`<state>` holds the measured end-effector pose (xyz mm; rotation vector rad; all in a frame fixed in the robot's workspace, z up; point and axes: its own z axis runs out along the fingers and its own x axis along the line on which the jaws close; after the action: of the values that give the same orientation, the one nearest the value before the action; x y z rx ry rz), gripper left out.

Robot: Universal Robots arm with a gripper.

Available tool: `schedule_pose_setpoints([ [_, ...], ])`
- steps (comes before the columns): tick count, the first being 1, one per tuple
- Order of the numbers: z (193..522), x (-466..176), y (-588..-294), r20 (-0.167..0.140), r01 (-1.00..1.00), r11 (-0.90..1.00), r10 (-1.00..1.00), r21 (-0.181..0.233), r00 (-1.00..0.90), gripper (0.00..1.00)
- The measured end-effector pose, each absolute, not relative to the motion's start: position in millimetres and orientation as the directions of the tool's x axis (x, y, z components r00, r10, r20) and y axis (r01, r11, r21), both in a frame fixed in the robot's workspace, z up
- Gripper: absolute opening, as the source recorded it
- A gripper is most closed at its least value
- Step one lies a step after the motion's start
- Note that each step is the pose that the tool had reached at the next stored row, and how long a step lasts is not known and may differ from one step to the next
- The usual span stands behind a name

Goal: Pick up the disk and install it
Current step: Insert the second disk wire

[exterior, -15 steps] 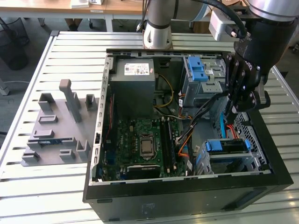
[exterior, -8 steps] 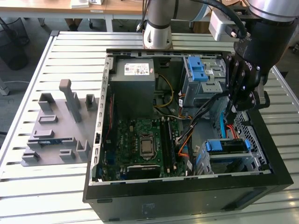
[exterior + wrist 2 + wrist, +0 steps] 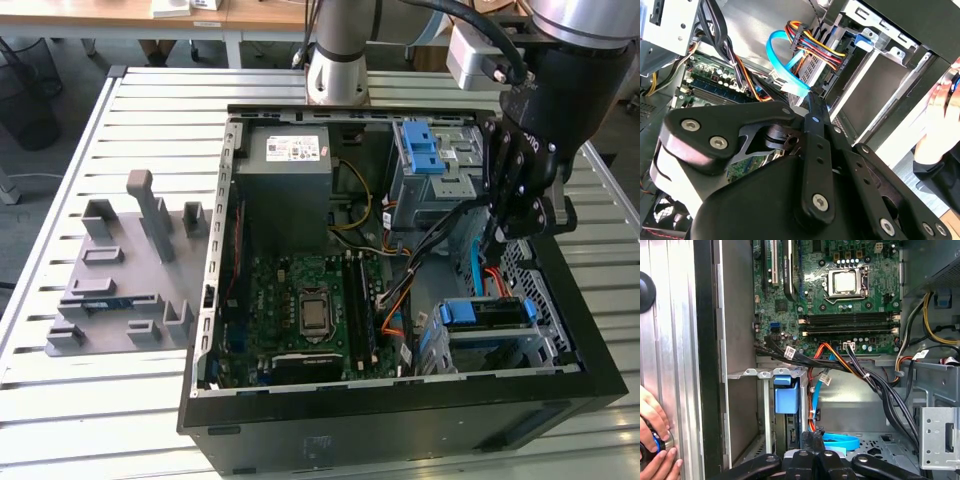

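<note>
My hand (image 3: 812, 102), fingers pinched together and empty, hangs above the stiff, seated disk (image 3: 487, 312); I'd grip its blue bracket.

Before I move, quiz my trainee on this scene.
1. True or false: the black gripper hangs outside the open black computer case.
2. The silver disk in its blue plastic bracket sits: A in a metal bay inside the case; B on the slatted metal table; C in the gripper.
3. In the first wrist view, what rests on the table beside the case?
Key: 1 false; 2 A; 3 a person's hand.
</note>
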<state>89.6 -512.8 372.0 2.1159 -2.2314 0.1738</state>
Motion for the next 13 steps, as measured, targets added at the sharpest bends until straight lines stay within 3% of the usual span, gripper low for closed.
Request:
schedule_pose_setpoints([
  [4, 371.8, 89.6, -512.9, 0.125, -0.998, 0.050, -0.991, -0.040, -0.055, 0.16],
  [8, 371.7, 89.6, -512.9, 0.129, -0.998, 0.050, -0.990, -0.040, -0.055, 0.36],
  [13, 370.1, 89.6, -512.8, 0.132, -0.998, 0.050, -0.990, -0.040, -0.055, 0.36],
])
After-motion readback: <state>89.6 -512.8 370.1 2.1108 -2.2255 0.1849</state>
